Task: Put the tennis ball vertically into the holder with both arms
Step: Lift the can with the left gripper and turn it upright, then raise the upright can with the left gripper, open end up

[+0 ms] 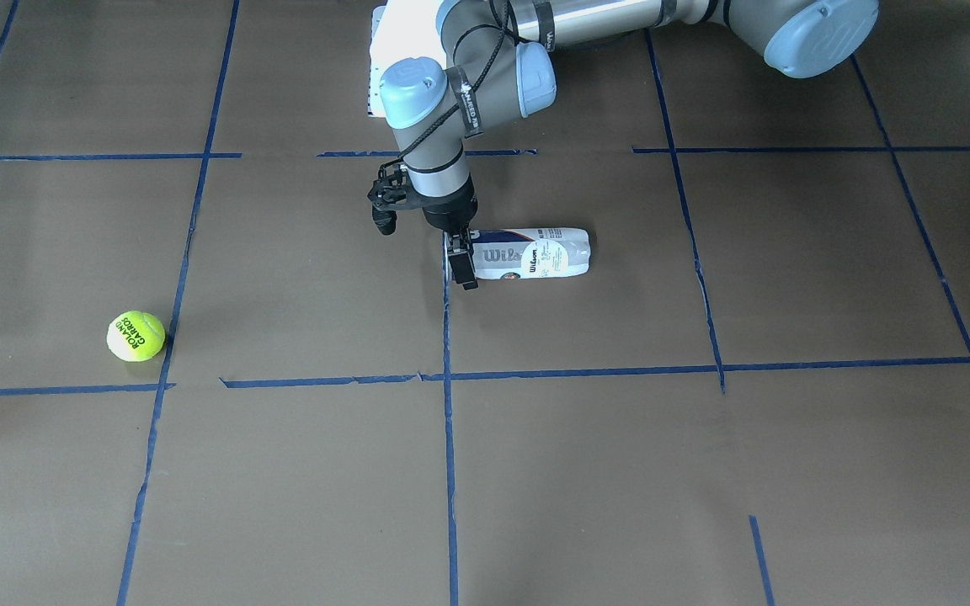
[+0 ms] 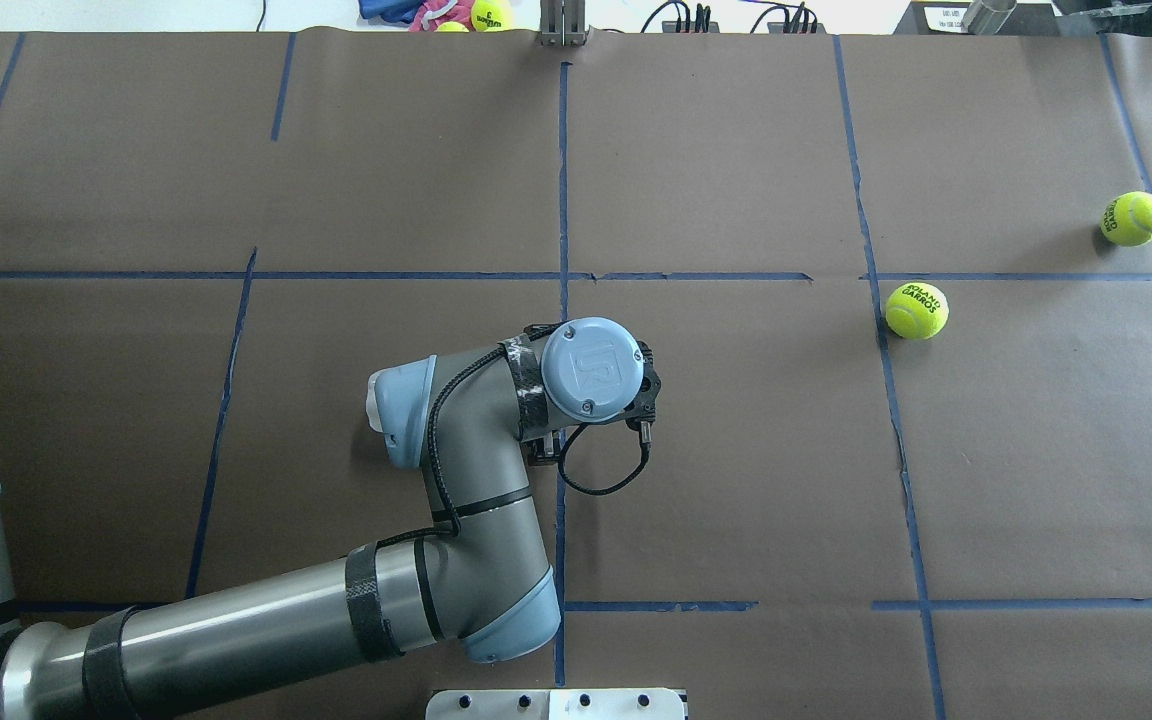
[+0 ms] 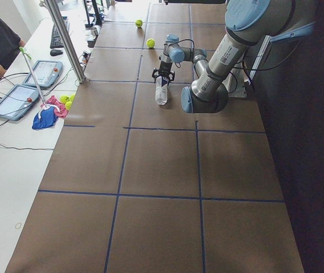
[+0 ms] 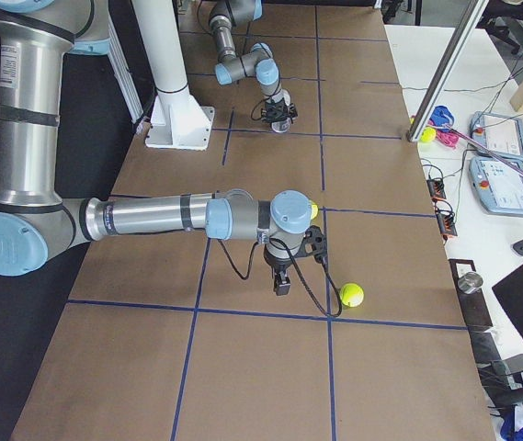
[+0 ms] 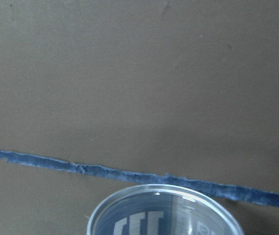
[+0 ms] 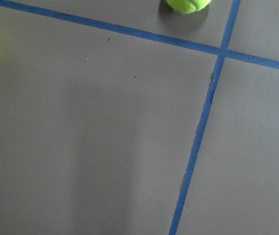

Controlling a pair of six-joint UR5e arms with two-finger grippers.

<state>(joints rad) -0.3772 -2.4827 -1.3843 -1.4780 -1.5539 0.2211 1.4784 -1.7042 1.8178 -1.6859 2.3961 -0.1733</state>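
The left gripper has a finger on each side of the open end of the Wilson can, which lies flat. I cannot tell if they squeeze it. The tennis ball sits far from those fingers. I cannot tell if the right gripper is open or closed.

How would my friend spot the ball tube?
On the brown table with blue tape lines, find the left arm's black gripper near the middle. Right by it lies a clear plastic tube with a navy and white Wilson label: the only long thing among round yellow-green balls.
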